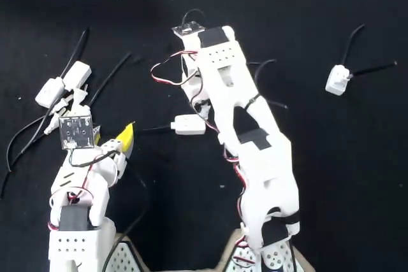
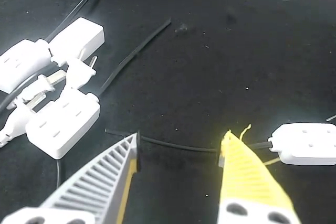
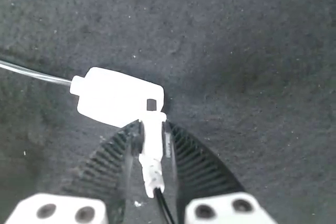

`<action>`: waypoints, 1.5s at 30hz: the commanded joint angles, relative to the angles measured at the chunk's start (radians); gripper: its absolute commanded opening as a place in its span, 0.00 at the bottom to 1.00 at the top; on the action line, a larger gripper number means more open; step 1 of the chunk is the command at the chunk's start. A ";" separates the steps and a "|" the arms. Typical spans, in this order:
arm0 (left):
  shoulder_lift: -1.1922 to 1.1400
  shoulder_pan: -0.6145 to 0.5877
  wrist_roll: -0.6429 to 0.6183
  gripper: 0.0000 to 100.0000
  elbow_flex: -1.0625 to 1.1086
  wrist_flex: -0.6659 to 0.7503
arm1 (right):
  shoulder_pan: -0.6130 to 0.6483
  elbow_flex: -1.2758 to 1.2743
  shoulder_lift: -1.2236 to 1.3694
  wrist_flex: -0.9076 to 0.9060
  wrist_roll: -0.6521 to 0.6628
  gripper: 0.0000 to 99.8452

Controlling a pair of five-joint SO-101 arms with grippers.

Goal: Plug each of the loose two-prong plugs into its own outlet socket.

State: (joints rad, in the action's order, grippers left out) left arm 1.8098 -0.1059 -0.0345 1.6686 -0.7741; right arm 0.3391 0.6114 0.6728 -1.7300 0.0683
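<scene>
- Nearest, the left hand (image 2: 181,137) hangs spread above the black table (image 2: 236,35), and a black cord (image 2: 178,147) crosses between its tips.
- Just beyond, to one side, three loose plugs (image 2: 79,72) lie among three white sockets (image 2: 63,121). A single socket (image 2: 307,142) lies on the other side.
- Farther out, the right hand (image 3: 152,129) pinches a white plug (image 3: 151,150), whose front end touches a socket block (image 3: 118,100).
- Farthest, a lone socket (image 1: 336,81) sits well apart.

The left arm (image 1: 83,189) and right arm (image 1: 255,151) were white shells with black servos and red wiring. The left gripper (image 2: 181,136) had a yellow finger (image 2: 247,177) at 3 o'clock in the high view; the other was apparently grey.
</scene>
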 commanded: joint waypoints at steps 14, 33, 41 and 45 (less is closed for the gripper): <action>0.012 0.015 0.014 0.25 -0.001 0.018 | 0.031 -0.130 -0.122 -0.028 -0.052 0.01; 0.012 0.013 0.014 0.25 -0.002 0.017 | 0.060 -0.038 0.002 -0.015 -0.166 0.01; 0.012 0.013 0.014 0.25 -0.002 0.017 | 0.063 -0.038 0.091 0.015 -0.161 0.01; 0.012 0.013 0.014 0.25 -0.002 0.017 | 0.064 -0.031 0.127 0.038 -0.100 0.01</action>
State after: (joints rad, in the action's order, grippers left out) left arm 1.8098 -0.1059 -0.0345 1.6686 -0.7741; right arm 0.3728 0.5838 0.7373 -1.7254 -0.0713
